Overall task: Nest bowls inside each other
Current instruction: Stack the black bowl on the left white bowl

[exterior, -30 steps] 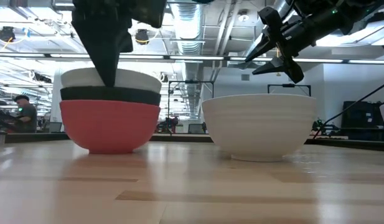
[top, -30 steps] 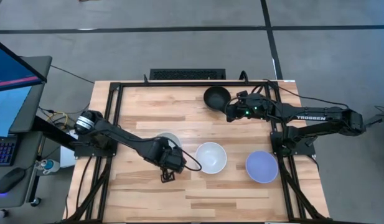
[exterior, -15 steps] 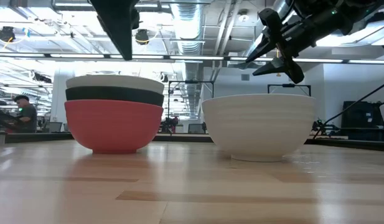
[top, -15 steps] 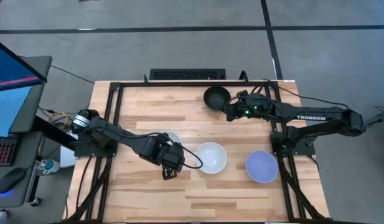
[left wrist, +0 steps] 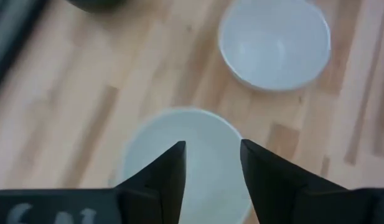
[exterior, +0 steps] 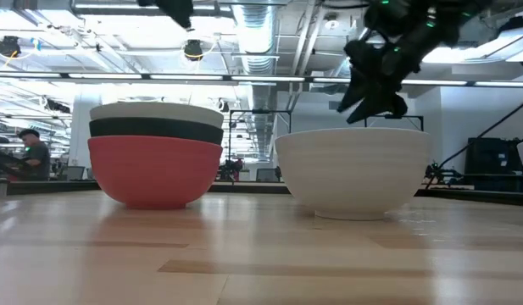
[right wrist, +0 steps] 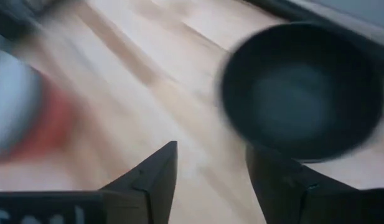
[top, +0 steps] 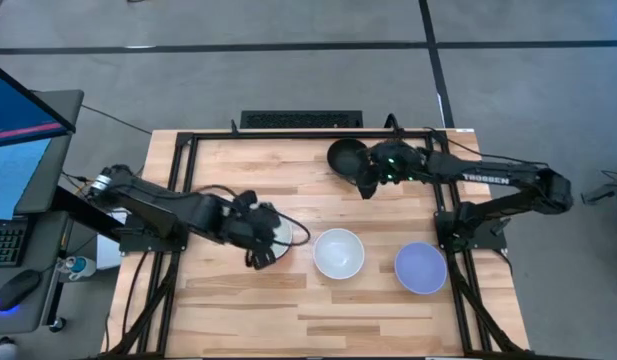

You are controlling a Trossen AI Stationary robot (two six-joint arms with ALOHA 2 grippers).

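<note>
Three bowls stand nested at the table's left middle: a red bowl at the bottom, a black one in it, a white one on top. My left gripper hangs open above this stack, touching nothing. To the right of the stack, a second white bowl and a lavender bowl sit on the table. A second black bowl rests near the far edge. My right gripper is open just beside it, on its near right side.
A black metal frame runs along the table's left, far and right edges. A bare strip of wood lies along the near edge. Beyond the left edge stand a monitor and a keyboard.
My left gripper has opened, let go of the white bowl on top of the stack, and risen clear of it, drawing back toward the table's left. The white bowl stays nested in the black one. My right gripper has swung round beside the far black bowl, still open.
</note>
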